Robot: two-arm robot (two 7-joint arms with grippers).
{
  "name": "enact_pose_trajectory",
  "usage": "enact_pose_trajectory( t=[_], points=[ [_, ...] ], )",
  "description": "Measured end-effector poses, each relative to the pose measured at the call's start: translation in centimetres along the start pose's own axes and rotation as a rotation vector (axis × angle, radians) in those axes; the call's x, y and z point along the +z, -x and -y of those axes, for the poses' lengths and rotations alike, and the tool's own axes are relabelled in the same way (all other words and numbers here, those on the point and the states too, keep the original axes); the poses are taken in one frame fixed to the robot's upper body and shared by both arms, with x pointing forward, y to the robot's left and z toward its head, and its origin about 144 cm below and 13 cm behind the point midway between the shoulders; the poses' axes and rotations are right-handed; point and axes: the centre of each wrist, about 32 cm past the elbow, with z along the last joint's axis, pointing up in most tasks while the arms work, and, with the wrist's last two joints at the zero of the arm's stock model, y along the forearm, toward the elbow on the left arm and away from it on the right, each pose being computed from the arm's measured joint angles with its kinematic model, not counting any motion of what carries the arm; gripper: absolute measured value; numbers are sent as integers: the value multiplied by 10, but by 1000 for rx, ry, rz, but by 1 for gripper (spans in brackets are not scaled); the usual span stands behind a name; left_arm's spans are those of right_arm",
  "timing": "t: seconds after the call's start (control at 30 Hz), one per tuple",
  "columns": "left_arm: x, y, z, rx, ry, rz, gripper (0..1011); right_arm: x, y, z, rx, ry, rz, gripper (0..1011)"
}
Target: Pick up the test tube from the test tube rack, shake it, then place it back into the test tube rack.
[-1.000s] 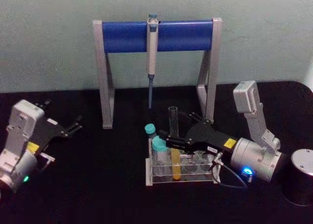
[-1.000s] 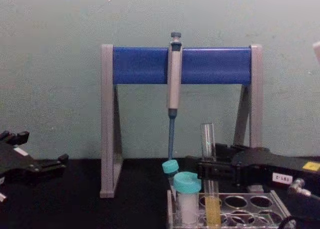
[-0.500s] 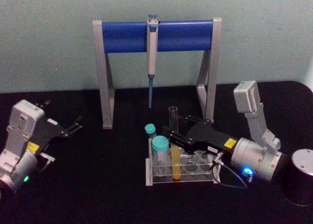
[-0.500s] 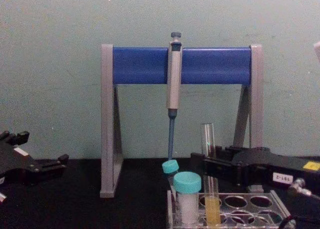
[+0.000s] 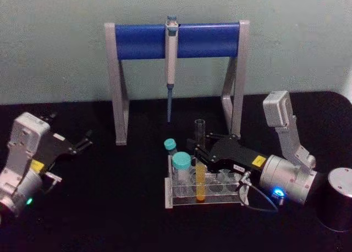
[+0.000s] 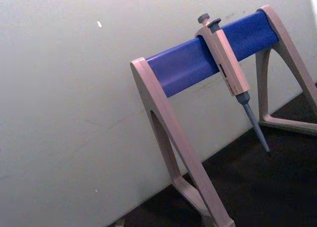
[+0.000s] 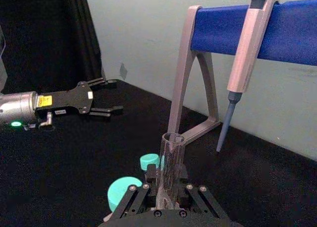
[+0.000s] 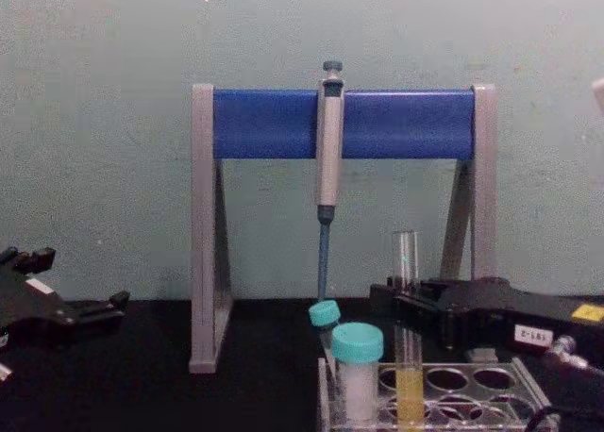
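The right gripper is clamped on the test tube, its 2 fingers pressed against the clear glass partway up, above the top of the test tube rack. In the right wrist view the fingers meet at the tube's wall, with the open mouth standing above them. The tube is upright, its round bottom down in a hole towards the left of the rack, and yellow-orange liquid fills its lower part; the upper part is clear and capless.

Just to the left of it in the same rack stands 1 teal-capped vial, white inside. A 2nd, smaller teal-capped vial stands behind that one, at the rack's far left corner. The rack's other holes towards the right hold nothing.

Behind the rack, a grey-blue pipette hangs tip down from the blue bar of the stand. The left gripper is held above the black table well to the left, fingers spread and holding nothing.
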Motion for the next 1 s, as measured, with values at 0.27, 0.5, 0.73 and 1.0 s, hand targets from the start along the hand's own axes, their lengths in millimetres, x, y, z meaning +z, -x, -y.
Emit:
enact_pose_trajectory(
  t=[0.27, 0.5, 0.73, 1.0],
  points=[
    [0, 0, 0, 0, 0, 0, 1001, 0, 0, 0, 0, 0, 0, 238],
    [0, 0, 0, 0, 0, 0, 1001, -2, 2, 2, 2, -35, 26, 237],
    [0, 0, 0, 0, 0, 0, 1001, -5, 6, 6, 18, -68, 42, 237],
    [0, 0, 0, 0, 0, 0, 1001, -7, 9, 9, 30, -86, 42, 237]
  ],
)
